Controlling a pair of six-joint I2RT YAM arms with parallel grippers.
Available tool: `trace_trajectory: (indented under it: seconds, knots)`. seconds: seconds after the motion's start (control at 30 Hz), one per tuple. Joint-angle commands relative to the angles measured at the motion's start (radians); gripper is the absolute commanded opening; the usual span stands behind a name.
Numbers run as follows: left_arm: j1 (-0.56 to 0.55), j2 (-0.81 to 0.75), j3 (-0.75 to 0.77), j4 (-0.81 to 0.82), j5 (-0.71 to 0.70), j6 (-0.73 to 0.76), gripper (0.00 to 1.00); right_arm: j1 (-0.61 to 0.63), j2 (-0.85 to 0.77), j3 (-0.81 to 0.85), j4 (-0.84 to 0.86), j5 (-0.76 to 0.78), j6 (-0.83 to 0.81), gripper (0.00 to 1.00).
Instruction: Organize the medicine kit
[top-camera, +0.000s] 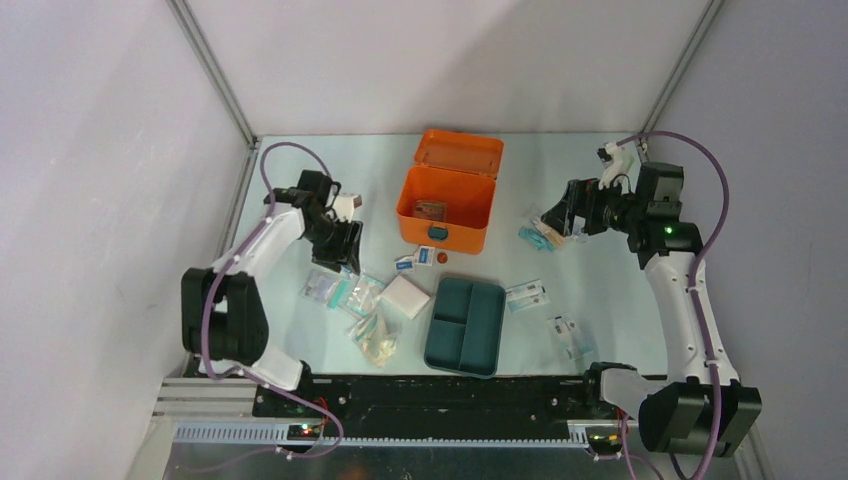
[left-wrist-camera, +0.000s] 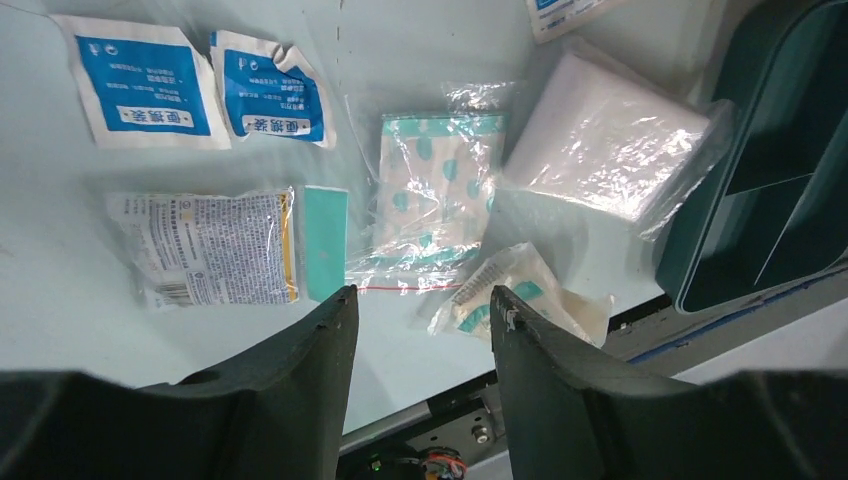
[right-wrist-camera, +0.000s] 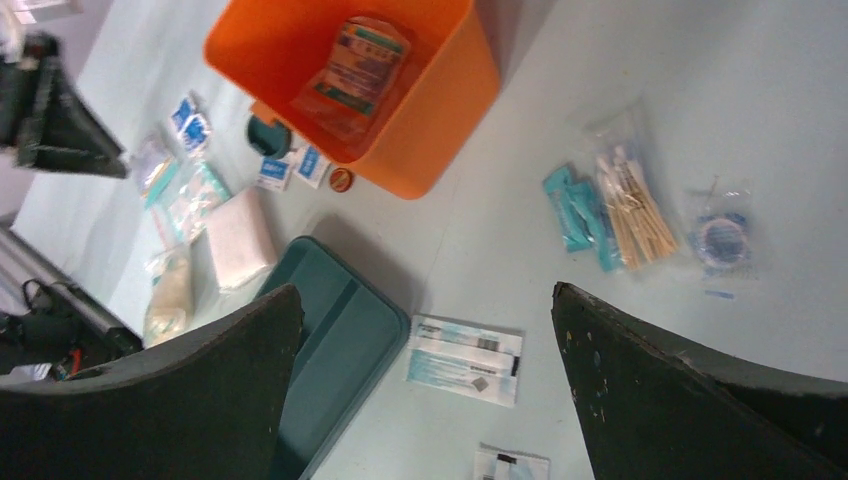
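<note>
The orange medicine kit (top-camera: 447, 222) stands open at the table's back middle, lid tipped back, one printed packet (top-camera: 430, 210) inside. It also shows in the right wrist view (right-wrist-camera: 425, 130), with the packet (right-wrist-camera: 355, 65) on its floor. My left gripper (top-camera: 343, 243) is open and empty, held above loose packets left of the kit; in its wrist view (left-wrist-camera: 422, 300) a clear dotted bag (left-wrist-camera: 435, 190) lies just beyond the fingertips. My right gripper (top-camera: 555, 220) is open and empty, to the right of the kit; its wrist view (right-wrist-camera: 428, 295) shows a white packet (right-wrist-camera: 465, 358) below.
A dark teal compartment tray (top-camera: 465, 325) lies in front of the kit. A white gauze pad (top-camera: 405, 297), clear bags (top-camera: 375, 335) and blue-white packets (left-wrist-camera: 140, 85) lie front left. A swab bag (right-wrist-camera: 625, 210), a blue roll bag (right-wrist-camera: 720, 235) and white packets (top-camera: 527, 295) lie right.
</note>
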Motion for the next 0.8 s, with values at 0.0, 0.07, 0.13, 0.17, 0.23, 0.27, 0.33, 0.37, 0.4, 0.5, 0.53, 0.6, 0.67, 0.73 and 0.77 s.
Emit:
trace_trajectory:
  seconds: [0.0,0.07,0.13,0.17,0.23,0.27,0.33,0.37,0.4,0.5,0.53,0.6,0.67,0.73,0.77]
  knots:
    - [0.001,-0.16,-0.03,0.122,0.038,0.014,0.56,0.009,0.045,0.0,0.047,0.154,0.023,0.97]
    - [0.001,-0.187,-0.041,0.131,0.027,0.014,0.56,0.024,0.091,0.003,0.061,0.228,0.039,0.94]
    - [0.001,-0.21,-0.054,0.143,-0.008,0.01,0.56,0.056,0.15,0.023,0.049,0.272,0.031,0.92]
    - [0.003,-0.214,-0.064,0.146,-0.064,-0.002,0.56,0.089,0.192,0.047,0.04,0.272,0.023,0.91]
    - [0.023,-0.219,-0.072,0.149,-0.124,-0.031,0.56,0.147,0.238,0.081,0.02,0.233,0.015,0.9]
    - [0.037,-0.225,-0.088,0.15,-0.162,-0.043,0.56,0.168,0.254,0.088,0.017,0.22,0.009,0.9]
    - [0.09,-0.237,-0.117,0.15,-0.178,-0.088,0.57,0.227,0.265,0.103,0.014,0.201,-0.015,0.9]
    - [0.133,-0.237,-0.134,0.15,-0.185,-0.096,0.58,0.267,0.269,0.109,0.01,0.203,-0.039,0.9]
    - [0.16,-0.235,-0.143,0.149,-0.184,-0.108,0.58,0.285,0.271,0.112,0.001,0.205,-0.052,0.9]
    - [0.278,-0.222,-0.194,0.148,-0.099,-0.129,0.58,0.362,0.267,0.114,-0.024,0.205,-0.119,0.91]
    - [0.296,-0.217,-0.206,0.15,-0.063,-0.134,0.58,0.375,0.264,0.114,-0.04,0.203,-0.145,0.92]
    - [0.324,-0.209,-0.234,0.154,0.039,-0.137,0.58,0.414,0.261,0.115,-0.062,0.192,-0.177,0.92]
    - [0.328,-0.207,-0.253,0.164,0.135,-0.135,0.58,0.453,0.261,0.114,-0.081,0.181,-0.21,0.91]
    - [0.324,-0.207,-0.26,0.175,0.184,-0.136,0.58,0.516,0.264,0.114,-0.102,0.172,-0.254,0.91]
    - [0.323,-0.205,-0.263,0.183,0.179,-0.138,0.58,0.535,0.266,0.114,-0.109,0.173,-0.266,0.91]
